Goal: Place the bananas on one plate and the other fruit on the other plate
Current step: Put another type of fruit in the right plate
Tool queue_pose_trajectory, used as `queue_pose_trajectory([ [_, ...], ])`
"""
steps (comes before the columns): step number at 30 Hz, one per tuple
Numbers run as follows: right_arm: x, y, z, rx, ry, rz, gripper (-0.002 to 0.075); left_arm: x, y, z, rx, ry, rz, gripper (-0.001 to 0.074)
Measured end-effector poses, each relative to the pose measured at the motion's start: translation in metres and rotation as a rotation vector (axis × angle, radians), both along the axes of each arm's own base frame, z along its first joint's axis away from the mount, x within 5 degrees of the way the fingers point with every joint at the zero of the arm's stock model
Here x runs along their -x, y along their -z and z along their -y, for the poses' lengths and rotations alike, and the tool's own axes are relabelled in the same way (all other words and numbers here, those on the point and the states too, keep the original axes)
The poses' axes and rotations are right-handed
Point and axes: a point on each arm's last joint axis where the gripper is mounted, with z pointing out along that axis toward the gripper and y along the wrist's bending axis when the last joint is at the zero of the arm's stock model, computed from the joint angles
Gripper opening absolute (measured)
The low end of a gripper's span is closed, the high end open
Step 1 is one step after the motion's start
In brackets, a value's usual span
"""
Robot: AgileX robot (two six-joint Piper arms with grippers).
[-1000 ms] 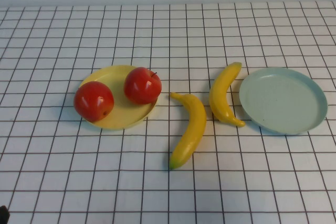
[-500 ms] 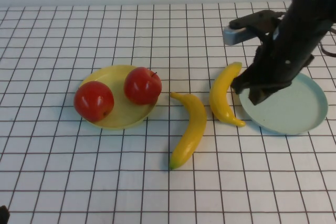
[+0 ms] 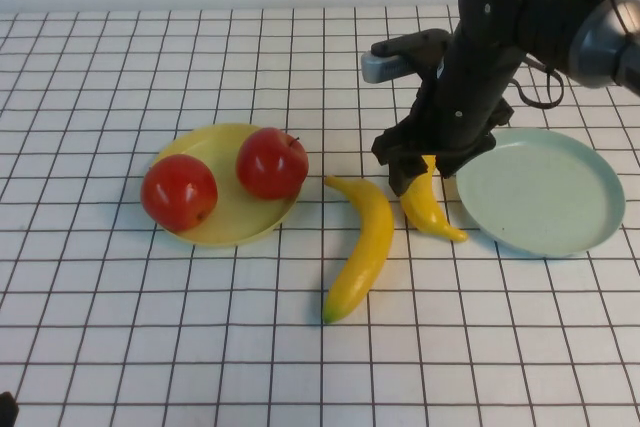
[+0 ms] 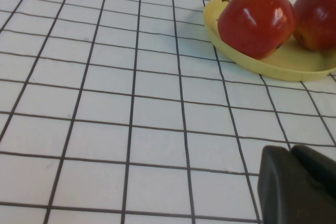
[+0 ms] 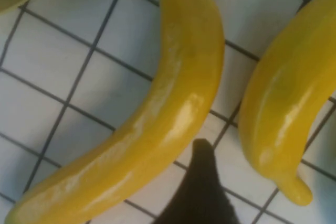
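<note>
- Hovering low over the far banana (image 3: 428,202), the right gripper (image 3: 420,169) has one dark fingertip (image 5: 202,182) between both bananas; it is spread.
- Left gripper (image 4: 296,184): near the table's front left corner, fingers closed.
- Yellow plate (image 3: 222,222) holds two red apples (image 3: 272,162).
- Blue-green plate (image 3: 540,192) lies just beside the far banana.
- Near banana (image 3: 362,247) lies on the checked table (image 3: 180,347) between the plates.

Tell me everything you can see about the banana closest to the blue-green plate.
This banana is smooth, glossy yellow and plastic-looking, curved, lying flat on the checked table just left of the blue-green plate, not on it. Its upper half is hidden beneath the right gripper, which hangs directly over it. The left gripper sits low near the table's front left corner.
</note>
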Motion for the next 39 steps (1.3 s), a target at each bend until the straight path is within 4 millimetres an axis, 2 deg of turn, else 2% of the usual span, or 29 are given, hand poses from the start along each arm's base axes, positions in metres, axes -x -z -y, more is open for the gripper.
queue_pose_trajectory([
  [3, -0.006, 0.006, 0.001, 0.027, 0.021, 0.028, 0.0512, 0.000, 0.000, 0.000, 0.000, 0.000, 0.000, -0.0004],
  [15, -0.023, 0.046, -0.004, 0.035, 0.053, 0.027, 0.0481, 0.000, 0.000, 0.000, 0.000, 0.000, 0.000, -0.0004],
  [19, -0.024, 0.052, -0.005, 0.040, 0.054, 0.018, 0.0425, 0.000, 0.000, 0.000, 0.000, 0.000, 0.000, -0.0004],
  [22, -0.025, 0.056, -0.006, 0.039, 0.058, 0.013, 0.0318, 0.000, 0.000, 0.000, 0.000, 0.000, 0.000, -0.0004],
  [25, -0.026, 0.054, -0.006, 0.028, 0.075, 0.023, 0.0313, 0.000, 0.000, 0.000, 0.000, 0.000, 0.000, -0.0004],
  [28, -0.028, 0.043, -0.007, 0.015, 0.074, 0.046, 0.0313, 0.000, 0.000, 0.000, 0.000, 0.000, 0.000, -0.0004],
  [33, -0.017, -0.005, 0.000, 0.009, 0.070, 0.084, 0.0313, 0.000, 0.000, 0.000, 0.000, 0.000, 0.000, -0.0004],
  [36, -0.006, -0.031, 0.011, 0.002, 0.079, 0.100, 0.0313, 0.000, 0.000, 0.000, 0.000, 0.000, 0.000, -0.0004],
  [39, 0.006, -0.037, 0.033, 0.022, 0.109, 0.088, 0.0313, 0.000, 0.000, 0.000, 0.000, 0.000, 0.000, -0.0004],
])
